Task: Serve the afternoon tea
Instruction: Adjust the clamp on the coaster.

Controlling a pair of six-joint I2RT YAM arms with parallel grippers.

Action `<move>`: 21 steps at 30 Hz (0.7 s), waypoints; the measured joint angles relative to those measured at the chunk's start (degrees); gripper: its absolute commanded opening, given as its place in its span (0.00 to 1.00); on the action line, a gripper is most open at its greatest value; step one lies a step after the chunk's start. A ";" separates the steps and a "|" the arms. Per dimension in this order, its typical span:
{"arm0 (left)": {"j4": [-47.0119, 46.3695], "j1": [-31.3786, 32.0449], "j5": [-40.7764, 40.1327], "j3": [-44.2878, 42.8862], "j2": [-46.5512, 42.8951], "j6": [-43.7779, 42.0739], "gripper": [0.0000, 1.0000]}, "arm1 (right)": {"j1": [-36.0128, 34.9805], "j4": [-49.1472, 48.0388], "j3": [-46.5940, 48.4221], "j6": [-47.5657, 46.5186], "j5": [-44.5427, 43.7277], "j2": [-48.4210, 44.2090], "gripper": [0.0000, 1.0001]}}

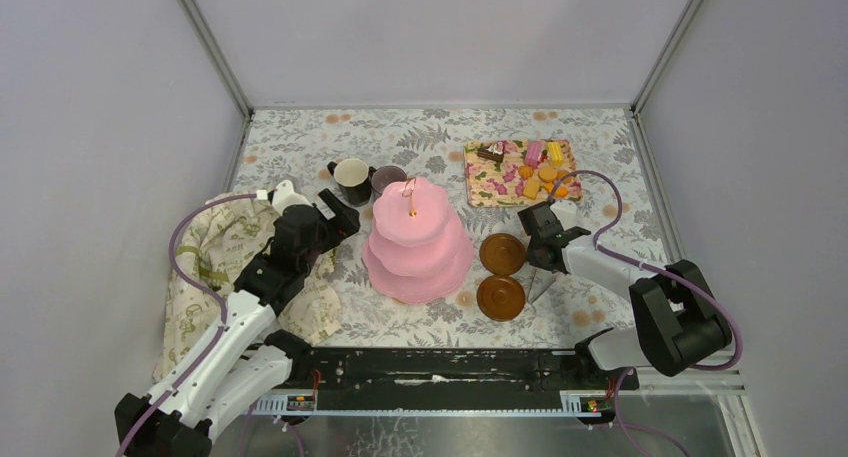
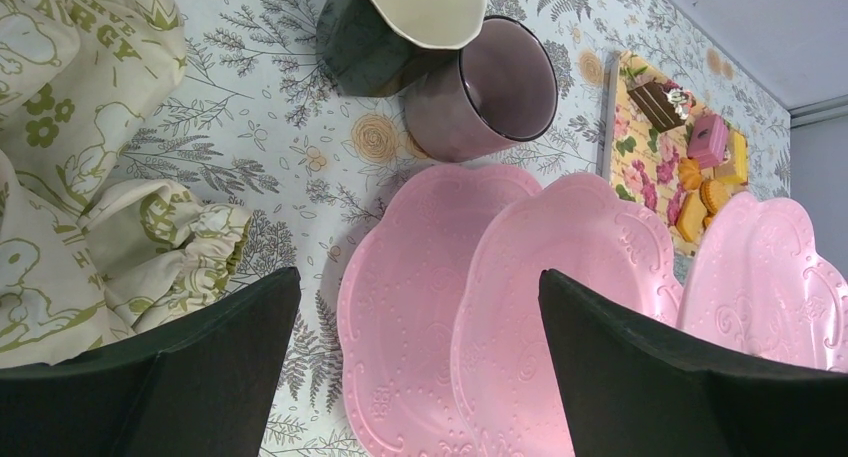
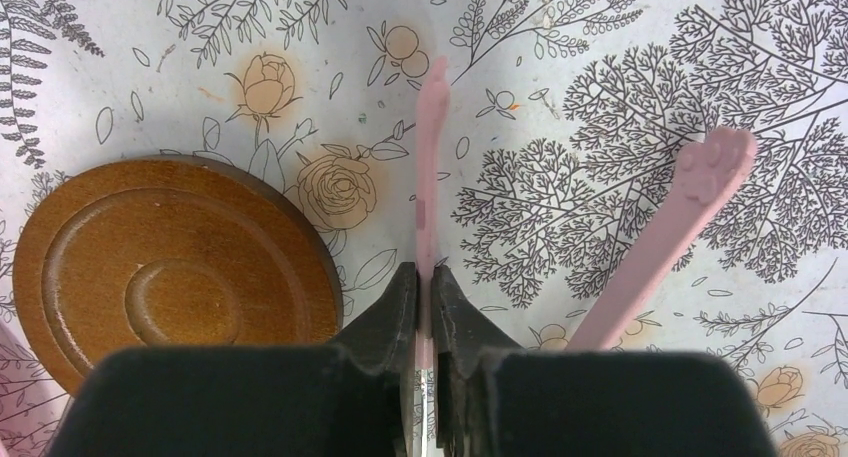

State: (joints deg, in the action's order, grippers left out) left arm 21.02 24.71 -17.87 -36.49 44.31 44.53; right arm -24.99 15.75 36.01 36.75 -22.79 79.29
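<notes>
The pink three-tier cake stand (image 1: 418, 247) with its gold loop handle (image 1: 409, 192) stands mid-table. Two dark mugs (image 1: 352, 180) (image 1: 388, 180) stand behind it. Two round brown saucers (image 1: 502, 253) (image 1: 501, 297) lie to its right. Small orange, pink and dark sweets (image 1: 545, 172) lie on the floral tray (image 1: 480, 182). My left gripper (image 1: 335, 217) is open and empty just left of the stand (image 2: 560, 277). My right gripper (image 1: 541, 265) is shut on one arm of pink tongs (image 3: 432, 157) beside a saucer (image 3: 170, 267). The tongs' other arm (image 3: 715, 167) has a paw-shaped tip.
A beige cloth with green print (image 1: 225, 252) lies bunched at the left under my left arm, and it also shows in the left wrist view (image 2: 80, 177). The mugs (image 2: 390, 27) (image 2: 490, 87) touch each other. Grey walls close in the table on three sides.
</notes>
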 measured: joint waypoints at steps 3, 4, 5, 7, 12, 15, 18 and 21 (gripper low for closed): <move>-0.02 0.00 0.33 0.20 0.00 0.04 0.96 | 0.02 0.02 0.02 -0.48 -0.02 -0.04 0.00; 0.00 0.02 0.46 0.33 0.00 0.09 0.96 | 0.02 0.04 0.02 -0.66 -0.02 -0.09 0.00; -0.02 0.00 0.61 0.55 0.00 0.15 0.95 | 0.02 0.09 0.02 -0.83 -0.02 -0.17 0.00; 0.02 0.00 1.01 0.90 0.02 0.24 0.95 | 0.02 0.31 0.02 -1.16 -0.04 -0.70 0.00; 0.02 0.02 1.46 1.36 0.02 0.55 0.94 | 0.02 0.85 0.02 -2.84 -0.22 -4.02 0.00; 0.00 0.00 1.81 1.57 0.02 0.63 0.94 | 0.02 1.62 0.24 -4.66 -0.15 -6.29 0.00; 0.00 0.02 2.21 1.90 0.00 0.83 0.93 | -0.04 2.05 0.79 -7.39 0.74 -7.74 0.00; 0.00 0.02 2.45 2.23 0.02 1.01 0.93 | -0.52 2.12 1.75 -9.57 3.10 -7.82 0.00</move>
State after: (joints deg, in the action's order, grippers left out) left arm 21.02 24.73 -15.42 -34.26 44.34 45.54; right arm -25.52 17.87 37.76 27.18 -19.68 71.46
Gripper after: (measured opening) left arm 0.938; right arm 0.102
